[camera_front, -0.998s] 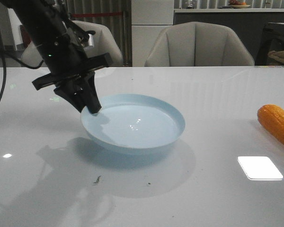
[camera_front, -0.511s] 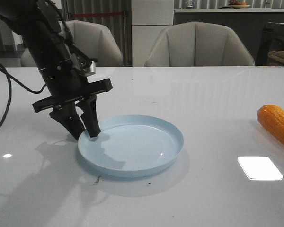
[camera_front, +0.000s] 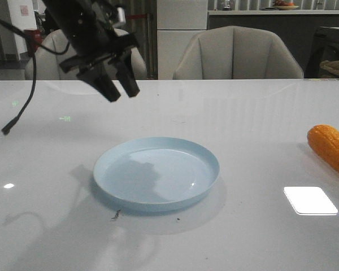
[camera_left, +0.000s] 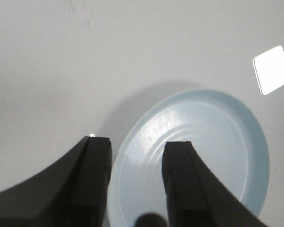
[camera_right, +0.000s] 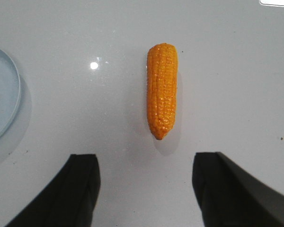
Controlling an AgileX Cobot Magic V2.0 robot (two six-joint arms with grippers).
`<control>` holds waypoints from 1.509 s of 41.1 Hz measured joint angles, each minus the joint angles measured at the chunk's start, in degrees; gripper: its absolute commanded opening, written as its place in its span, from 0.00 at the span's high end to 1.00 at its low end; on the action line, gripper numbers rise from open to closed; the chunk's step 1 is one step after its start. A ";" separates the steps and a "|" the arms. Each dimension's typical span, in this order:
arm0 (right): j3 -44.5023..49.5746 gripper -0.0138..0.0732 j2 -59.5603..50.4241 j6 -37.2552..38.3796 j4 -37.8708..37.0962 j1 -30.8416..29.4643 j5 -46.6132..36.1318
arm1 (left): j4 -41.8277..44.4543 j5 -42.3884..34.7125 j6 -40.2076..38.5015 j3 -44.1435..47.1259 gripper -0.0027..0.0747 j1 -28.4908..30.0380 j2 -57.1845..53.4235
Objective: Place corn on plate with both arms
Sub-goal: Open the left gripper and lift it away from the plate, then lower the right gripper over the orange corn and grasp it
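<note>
The pale blue plate (camera_front: 156, 172) lies flat on the white table near the middle; it also shows in the left wrist view (camera_left: 199, 156). My left gripper (camera_front: 120, 92) is open and empty, raised well above the table behind and to the left of the plate; in its wrist view (camera_left: 137, 142) the fingers frame the plate's rim from above. The orange-yellow corn (camera_front: 330, 148) lies on the table at the far right edge. In the right wrist view the corn (camera_right: 162, 90) lies ahead of my open, empty right gripper (camera_right: 146, 163). The right arm is not in the front view.
Two grey chairs (camera_front: 237, 53) stand behind the table's far edge. A flat white square object lies on the table at the front right. A dark cable (camera_front: 22, 107) hangs from the left arm. A plate edge (camera_right: 4, 99) shows in the right wrist view.
My left gripper set the tilted plate down flat, let go of its rim, opened, and rose up and back away from it. The corn has not moved.
</note>
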 measured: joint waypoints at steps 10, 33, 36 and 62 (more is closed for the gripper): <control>0.00 0.23 0.00 0.00 0.00 0.00 0.00 | 8.28 1.39 0.59 -14.42 0.52 0.04 -2.90; 0.00 0.23 0.00 0.00 0.00 0.00 0.00 | 22.61 -3.22 -0.46 -21.78 0.52 4.91 -21.23; 0.00 0.23 0.00 0.00 0.00 0.00 0.00 | 22.99 -3.22 -0.46 -21.06 0.52 6.42 -22.60; 0.00 0.23 0.00 0.00 0.00 0.00 2.31 | 26.61 -40.92 -1.45 47.32 0.52 11.39 -56.82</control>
